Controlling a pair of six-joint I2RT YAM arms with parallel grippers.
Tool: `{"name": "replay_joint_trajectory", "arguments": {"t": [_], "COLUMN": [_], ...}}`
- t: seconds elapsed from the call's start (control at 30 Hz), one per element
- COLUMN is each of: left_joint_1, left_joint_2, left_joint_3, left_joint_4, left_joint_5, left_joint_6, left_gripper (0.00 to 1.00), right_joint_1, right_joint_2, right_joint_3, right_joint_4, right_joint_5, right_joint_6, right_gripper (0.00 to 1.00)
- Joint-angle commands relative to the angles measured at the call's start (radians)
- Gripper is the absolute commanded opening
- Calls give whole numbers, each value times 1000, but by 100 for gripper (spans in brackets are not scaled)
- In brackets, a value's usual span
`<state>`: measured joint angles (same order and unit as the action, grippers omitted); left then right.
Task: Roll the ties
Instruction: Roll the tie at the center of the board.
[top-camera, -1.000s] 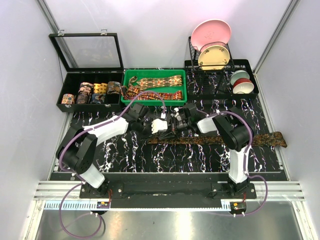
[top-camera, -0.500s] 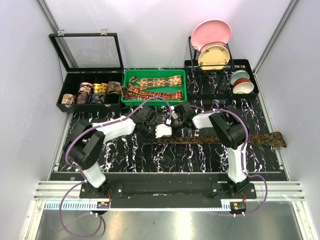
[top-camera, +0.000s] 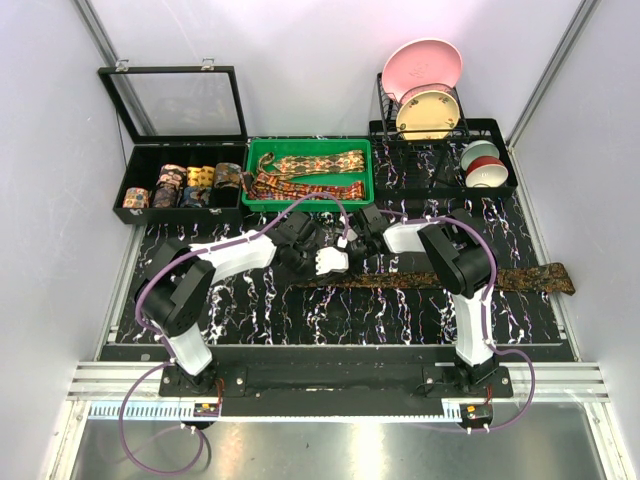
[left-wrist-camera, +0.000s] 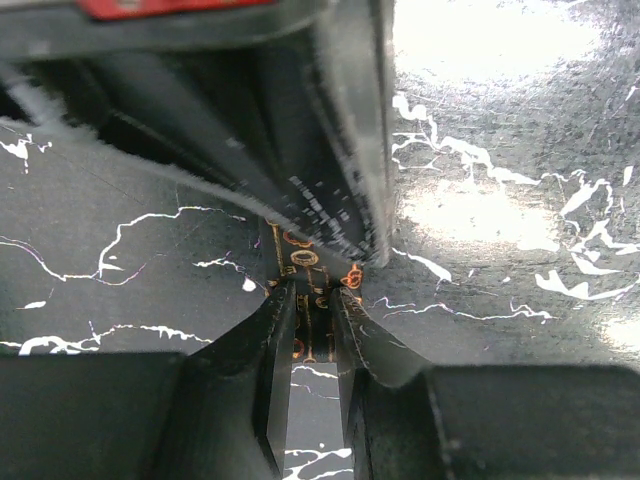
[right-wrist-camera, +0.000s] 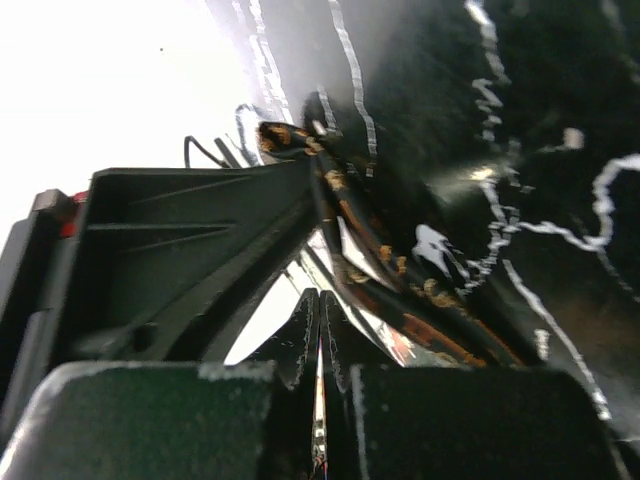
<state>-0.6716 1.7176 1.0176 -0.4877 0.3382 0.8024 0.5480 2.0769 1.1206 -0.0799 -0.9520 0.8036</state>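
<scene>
A long dark brown tie (top-camera: 450, 278) with orange marks lies flat across the table, its wide end at the right. Its narrow left end sits between my two grippers. My left gripper (top-camera: 338, 264) is closed on that narrow end; in the left wrist view the tie strip (left-wrist-camera: 300, 262) runs between the left gripper's (left-wrist-camera: 310, 296) jaws. My right gripper (top-camera: 352, 248) is shut and empty, pressed close against the left one. In the right wrist view the right gripper (right-wrist-camera: 320, 300) has the tie (right-wrist-camera: 400, 300) passing just to its right.
A green tray (top-camera: 252, 180) at the back holds several loose patterned ties. A black open-lid case (top-camera: 135, 170) at the back left holds several rolled ties. A dish rack (top-camera: 500, 130) with plates and bowls stands at the back right.
The left arm has swung right and its gripper has shifted nearer and right onto the tie's narrow end. The right gripper has moved only slightly. The tie's left end has shifted slightly.
</scene>
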Motion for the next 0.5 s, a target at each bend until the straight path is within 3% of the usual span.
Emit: {"name": "replay_joint_trajectory", "arguments": {"t": [0.0, 0.47], "left_joint_1": [-3, -3], "left_joint_2": [-15, -56], "left_joint_3": [-2, 1], "left_joint_4": [-35, -54], "left_joint_5": [-22, -12], "left_joint_6": [3, -14], "left_gripper": [25, 29], "right_joint_1": [-11, 46], "right_joint_2": [-26, -20], "right_joint_3": [41, 35], "right_joint_4": [35, -52], "right_joint_5": [-36, 173], "right_joint_6": [14, -89], "right_gripper": [1, 0]}}
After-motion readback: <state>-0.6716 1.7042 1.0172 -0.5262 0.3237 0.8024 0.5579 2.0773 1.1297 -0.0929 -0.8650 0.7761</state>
